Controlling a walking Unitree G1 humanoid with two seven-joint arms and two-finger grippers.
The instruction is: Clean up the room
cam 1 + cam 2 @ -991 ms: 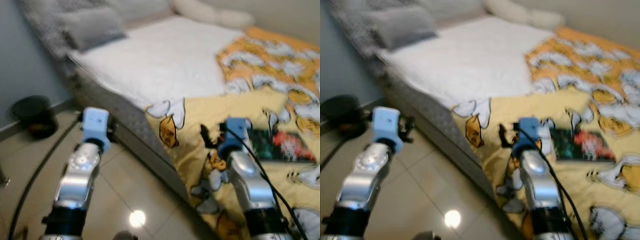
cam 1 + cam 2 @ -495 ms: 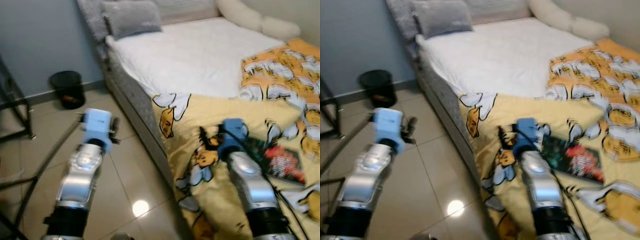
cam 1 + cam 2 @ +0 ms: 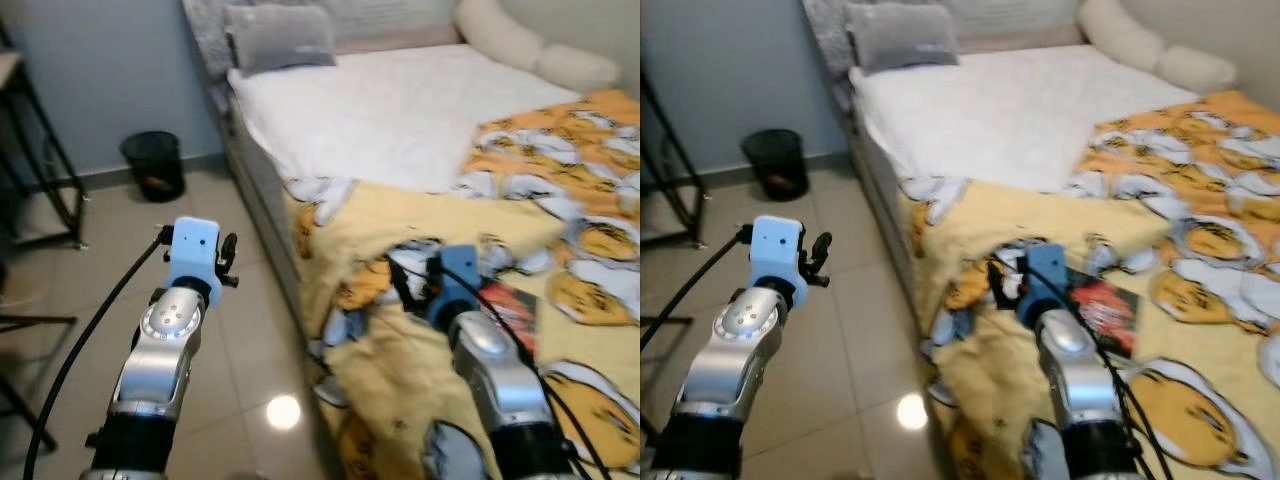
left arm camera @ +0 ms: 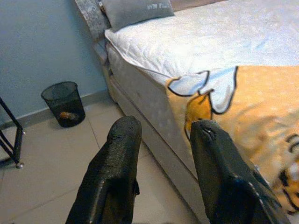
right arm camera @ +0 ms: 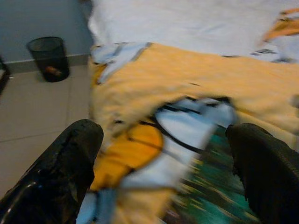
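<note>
Book (image 3: pixel 1102 308) with a red and green cover lies on the yellow cartoon blanket (image 3: pixel 1040 235), which hangs over the bed's (image 3: pixel 980 110) edge. Right gripper (image 5: pixel 163 154) hovers close above it, fingers wide apart. Left gripper (image 4: pixel 161 154) hangs over the floor (image 3: pixel 200 200), fingers apart. A black bin (image 3: pixel 153 165), maybe holding trash, stands by the wall.

Yellow cartoon blanket (image 3: pixel 400 290) on bed (image 3: pixel 390 110), book (image 3: pixel 510 310), black bin (image 3: pixel 153 165)
</note>
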